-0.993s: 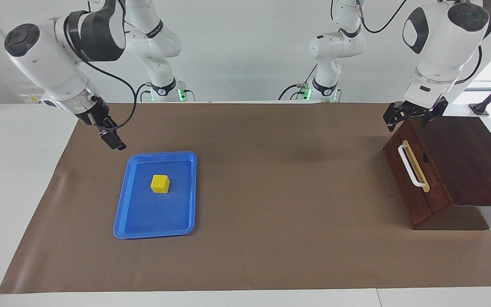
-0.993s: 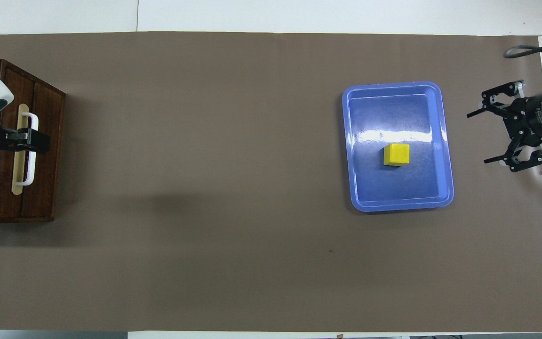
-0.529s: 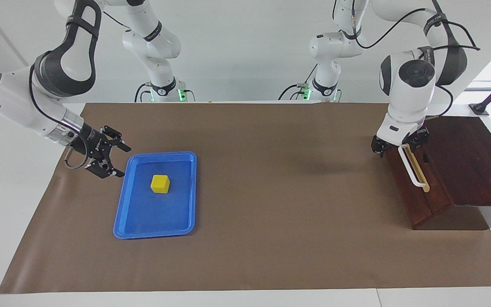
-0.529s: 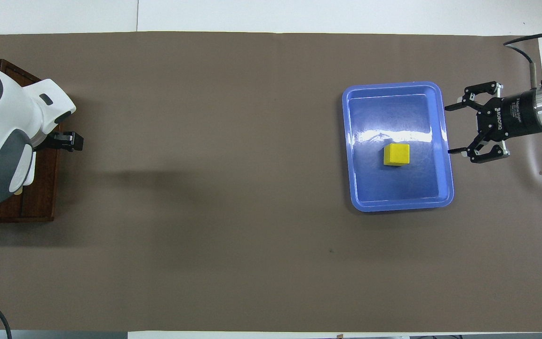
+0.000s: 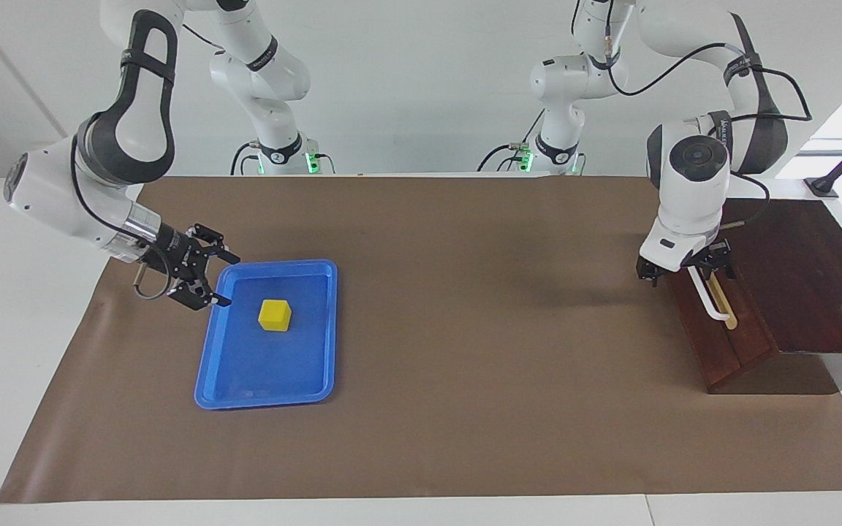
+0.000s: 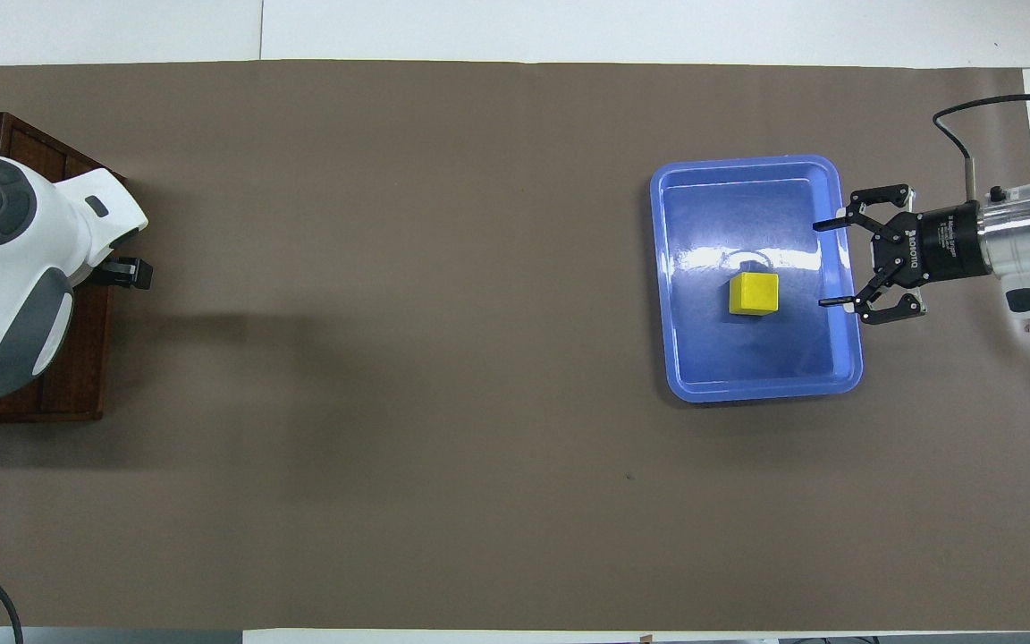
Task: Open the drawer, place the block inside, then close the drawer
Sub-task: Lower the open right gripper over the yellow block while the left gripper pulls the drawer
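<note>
The right gripper (image 5: 227,280) hangs low over the edge of the blue tray (image 5: 205,365) that faces the right arm's end of the table, its fingers spread wide and pointing at the block (image 5: 274,315) without touching it. The yellow block sits in the tray's middle, somewhat toward the edge nearer the robots. The tray lies on the brown mat (image 5: 465,329) toward the right arm's end. At the left arm's end stands the dark wooden box (image 5: 801,292), its drawer (image 5: 713,343) shut, flush with the front. The left gripper (image 5: 684,267) is above the middle of the white handle (image 5: 710,296), fingers apart; whether they touch the handle cannot be told.
</note>
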Robot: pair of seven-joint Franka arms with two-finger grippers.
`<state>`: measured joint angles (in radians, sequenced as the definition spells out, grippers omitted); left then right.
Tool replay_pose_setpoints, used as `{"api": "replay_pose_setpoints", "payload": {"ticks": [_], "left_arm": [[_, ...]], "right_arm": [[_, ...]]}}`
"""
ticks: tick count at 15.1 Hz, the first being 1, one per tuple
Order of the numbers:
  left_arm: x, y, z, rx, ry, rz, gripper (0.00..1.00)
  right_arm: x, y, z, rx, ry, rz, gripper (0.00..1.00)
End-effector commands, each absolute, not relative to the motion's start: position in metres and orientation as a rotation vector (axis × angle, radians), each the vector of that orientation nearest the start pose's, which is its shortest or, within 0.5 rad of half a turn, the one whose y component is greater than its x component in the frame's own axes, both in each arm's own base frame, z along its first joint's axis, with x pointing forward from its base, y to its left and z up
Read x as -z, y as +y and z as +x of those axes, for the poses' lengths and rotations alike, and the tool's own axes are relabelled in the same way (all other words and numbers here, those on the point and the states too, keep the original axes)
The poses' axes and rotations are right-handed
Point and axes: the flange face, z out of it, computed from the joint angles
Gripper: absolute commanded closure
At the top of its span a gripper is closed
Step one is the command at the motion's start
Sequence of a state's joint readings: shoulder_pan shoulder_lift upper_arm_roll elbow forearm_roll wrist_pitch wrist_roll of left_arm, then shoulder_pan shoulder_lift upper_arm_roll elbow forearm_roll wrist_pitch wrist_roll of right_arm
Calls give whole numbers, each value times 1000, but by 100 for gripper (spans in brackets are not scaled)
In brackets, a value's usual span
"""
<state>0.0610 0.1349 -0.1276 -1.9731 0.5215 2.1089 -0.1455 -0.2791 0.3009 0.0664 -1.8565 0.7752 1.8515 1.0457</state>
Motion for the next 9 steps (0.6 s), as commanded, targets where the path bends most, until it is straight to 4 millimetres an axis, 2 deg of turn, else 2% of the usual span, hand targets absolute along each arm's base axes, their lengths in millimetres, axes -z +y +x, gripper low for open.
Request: {"api": "replay_pose_setpoints", "payload": {"ticks": [1, 5, 7, 9], "left_arm": [[-388, -13, 589, 67, 281, -2689, 0], [-377, -21, 594, 89, 260, -2702, 0], [-378, -26, 596, 107, 244, -2706, 0], [-380, -47, 595, 122, 241, -2708, 0]], "right_arm": [[-335, -78, 598, -727, 1793, -1701, 1], [-298, -70, 582, -754, 1766, -1692, 1], [-289, -66, 581, -767, 1756, -1690, 1], [-282, -66, 578, -755, 1776, -1680, 1]]}}
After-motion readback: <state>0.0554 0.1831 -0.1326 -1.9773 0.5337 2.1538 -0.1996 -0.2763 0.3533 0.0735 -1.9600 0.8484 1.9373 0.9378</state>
